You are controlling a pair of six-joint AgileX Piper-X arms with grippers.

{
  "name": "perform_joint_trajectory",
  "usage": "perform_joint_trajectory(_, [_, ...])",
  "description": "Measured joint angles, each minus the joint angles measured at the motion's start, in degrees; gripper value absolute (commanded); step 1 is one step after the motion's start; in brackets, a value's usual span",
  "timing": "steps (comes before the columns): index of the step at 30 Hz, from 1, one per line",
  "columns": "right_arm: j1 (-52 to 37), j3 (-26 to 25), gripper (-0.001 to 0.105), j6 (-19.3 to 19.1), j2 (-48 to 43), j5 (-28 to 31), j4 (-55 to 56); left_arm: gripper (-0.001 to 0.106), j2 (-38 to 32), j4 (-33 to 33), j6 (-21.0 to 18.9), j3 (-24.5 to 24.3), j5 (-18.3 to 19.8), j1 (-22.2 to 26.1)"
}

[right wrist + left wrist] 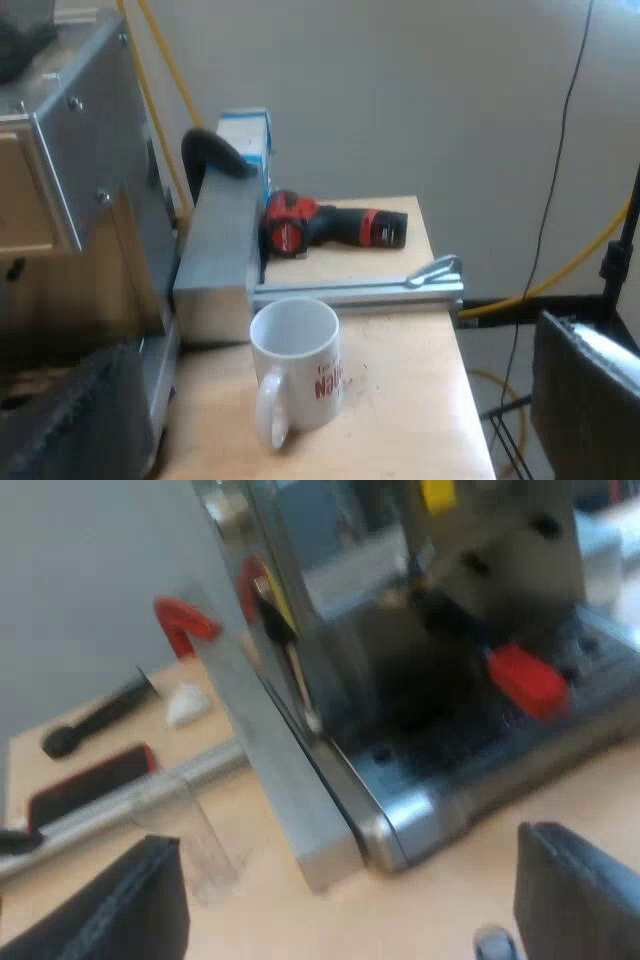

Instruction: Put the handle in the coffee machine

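At espresso machine (285, 800) front, handle (527, 680) pointing outward, left end effector (347, 838), right end effector (325, 340) both splayed

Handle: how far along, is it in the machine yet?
Done, apparently: the handle, red end showing, sits at the espresso machine front, above the drip tray. In hand: nothing; left end effector and right end effector are open and empty. Left: confirming it's locked, which I cannot tell.

I see a plain pale grey wall (400, 100) behind a light wooden tabletop (420, 400), all evenly lit. Near the wall a red-and-black power drill (335, 228) lies on the tabletop, just beyond an aluminium rail (350, 292). Past the tabletop's edge is grey floor (500, 345).
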Motion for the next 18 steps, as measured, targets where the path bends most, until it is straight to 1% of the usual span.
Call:
perform_joint_trajectory(2, [0.0,1.79,0.079,0.0,0.0,-0.34,-2.86,0.069,0.0,-7.45,-4.41,3.19,-2.53,0.0])
perform_joint_trajectory(3, [0.0,2.39,0.079,0.0,0.0,-0.92,-3.43,0.069,0.0,-9.22,-5.03,3.74,-2.84,0.0])
perform_joint_trajectory(5, [0.0,5.11,0.079,0.0,0.0,-2.72,-5.65,0.069,0.1,-14.25,-5.95,6.36,-3.68,0.0])
perform_joint_trajectory(7, [0.0,6.86,0.079,0.0,0.0,-3.65,-6.7,0.069,0.1,-16.79,-6.23,8.13,-3.99,0.0])
perform_joint_trajectory(8, [0.0,8.56,0.079,0.0,0.0,-4.5,-7.55,0.069,0.1,-17.85,-6.32,8.98,-4.0,0.0])
perform_joint_trajectory(11, [0.0,12.64,0.079,0.0,0.11,-4.6,-9.13,0.069,0.1,-17.97,-6.28,11.57,-4.29,0.0])
perform_joint_trajectory(13, [0.0,15.41,0.079,0.0,0.11,-4.67,-10.35,0.069,0.1,-17.97,-6.28,11.98,-4.32,0.0])
perform_joint_trajectory(14, [0.0,17.08,0.079,0.0,0.11,-4.67,-11.39,0.069,0.1,-17.89,-6.28,13.82,-4.29,0.0])
perform_joint_trajectory(16, [0.0,20.05,0.079,0.0,0.25,-4.67,-12.59,0.069,0.1,-17.77,-6.28,15.37,-4.29,0.0])
perform_joint_trajectory(18, [0.0,21.56,0.079,0.0,0.23,-4.67,-13.18,0.069,0.1,-17.89,-6.36,16.85,-4.29,0.0])
